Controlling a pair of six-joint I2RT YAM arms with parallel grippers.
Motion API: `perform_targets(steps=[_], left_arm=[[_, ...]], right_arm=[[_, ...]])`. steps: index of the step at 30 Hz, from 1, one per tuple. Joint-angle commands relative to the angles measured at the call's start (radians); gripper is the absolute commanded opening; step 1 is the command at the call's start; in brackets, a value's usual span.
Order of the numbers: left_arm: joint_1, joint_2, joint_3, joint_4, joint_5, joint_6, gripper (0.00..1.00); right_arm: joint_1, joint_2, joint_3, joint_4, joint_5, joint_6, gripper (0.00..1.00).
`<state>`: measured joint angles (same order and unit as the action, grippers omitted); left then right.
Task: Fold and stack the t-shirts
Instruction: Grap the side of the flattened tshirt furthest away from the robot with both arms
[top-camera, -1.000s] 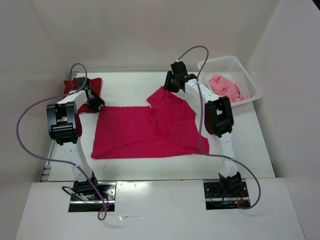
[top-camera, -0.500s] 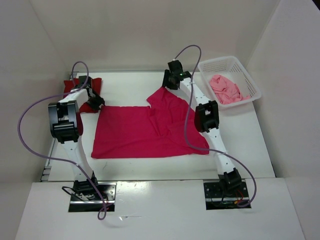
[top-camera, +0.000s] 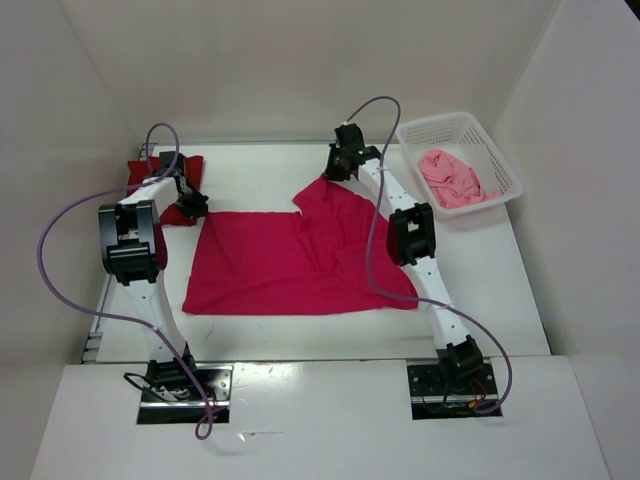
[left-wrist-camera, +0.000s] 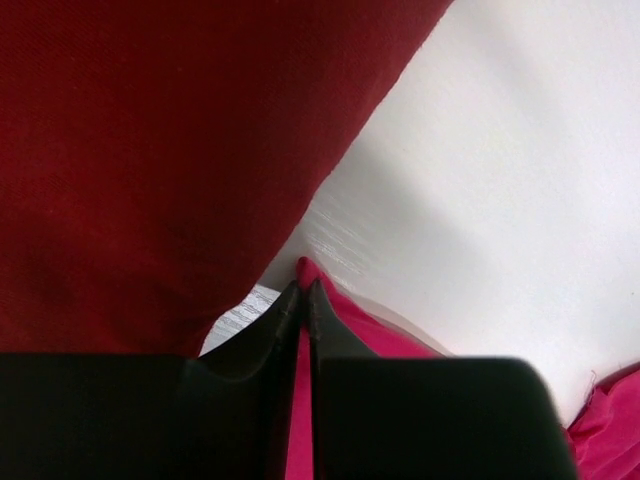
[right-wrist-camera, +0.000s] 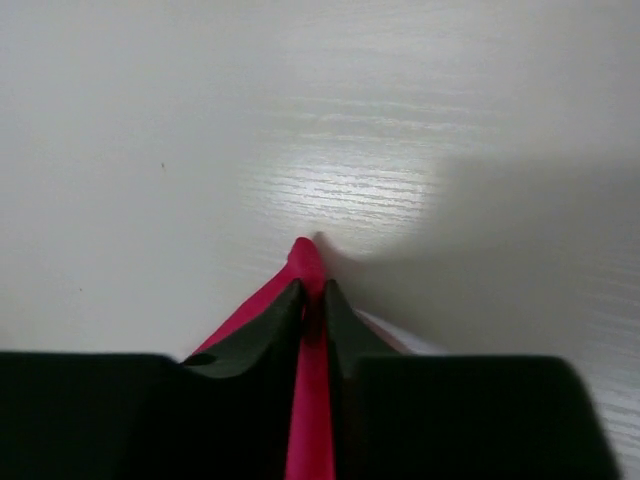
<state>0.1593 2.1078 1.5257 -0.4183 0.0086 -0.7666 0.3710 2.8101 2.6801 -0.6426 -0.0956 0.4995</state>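
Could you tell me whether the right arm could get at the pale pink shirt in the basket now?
Probably not yet: the pale pink shirt lies uncovered in the basket, but the right gripper is shut on a corner of the magenta shirt and must release first.

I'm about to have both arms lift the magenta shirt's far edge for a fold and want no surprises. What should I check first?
1. Grip of left pincer on magenta shirt, far left corner: ok.
2. Grip of right pincer on its far right edge: ok.
3. Neighbouring dark red shirt outside the left pincer's jaws: ok.
4. Only one layer pinched: cannot tell.
5. Flatness of magenta shirt: not ok, creased on its right half.
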Motion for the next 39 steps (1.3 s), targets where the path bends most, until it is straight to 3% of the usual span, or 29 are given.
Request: perform_targets(steps=[1,3,8,13,24,29,35,39], left_arm=[[-0.006,0.031,0.017,-0.004,-0.013,-0.003,0.1],[-0.006,0.031,0.017,-0.004,-0.013,-0.003,0.06],[-0.006,0.021,0.008,-0.004,-0.022,0.006,0.0],[-0.006,0.021,-0.002,0.006,-0.022,0.006,0.0],[0.003,-0.037,-0.032,0.035,0.011,0.006,0.0],[0.003,-0.112,-0.052,0.062,0.048,0.006,0.0],[0.003,-0.225,-0.088,0.085,0.134,-0.003,0.0],[0.013,-0.322,-0.151,0.07,0.169,-0.003,0.0]], right_arm=[[-0.01,0.037,0.047,0.012,0.002,0.045,0.15],[-0.01,0.028,0.076,0.001,0.033,0.059,0.07],[-0.056,-0.024,0.098,-0.061,0.091,0.045,0.03],[-0.147,-0.087,0.052,-0.075,0.06,0.022,0.03],[-0.17,-0.233,-0.12,-0.077,0.051,-0.016,0.04],[-0.179,-0.398,-0.356,0.013,0.031,-0.025,0.04],[-0.179,-0.685,-0.797,0.155,0.022,-0.026,0.04],[-0.179,-0.883,-0.995,0.175,0.042,-0.015,0.04]])
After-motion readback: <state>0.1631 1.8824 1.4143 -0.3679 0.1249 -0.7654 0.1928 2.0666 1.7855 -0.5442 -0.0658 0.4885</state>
